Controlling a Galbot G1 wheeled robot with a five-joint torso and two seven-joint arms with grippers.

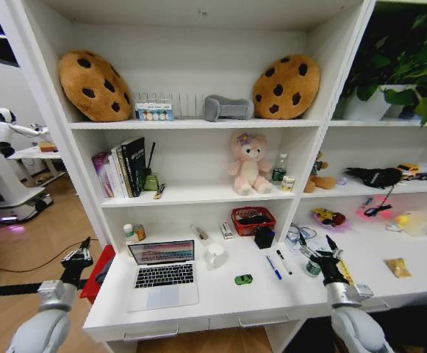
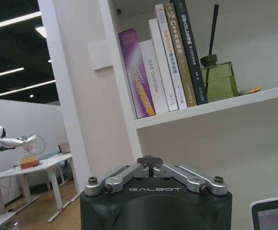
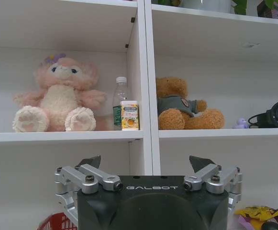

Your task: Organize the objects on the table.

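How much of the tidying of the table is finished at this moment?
Nothing looks done. The laptop, toy car and pens lie loose on the table. The open right gripper and shut left gripper hold nothing, so everything remains.

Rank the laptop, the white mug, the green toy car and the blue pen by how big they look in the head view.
Largest to smallest:
1. laptop
2. white mug
3. blue pen and green toy car: too close to rank, the pen longer, the car wider.

Small green can [image 1: 313,268] half hidden behind right gripper [image 1: 317,248]
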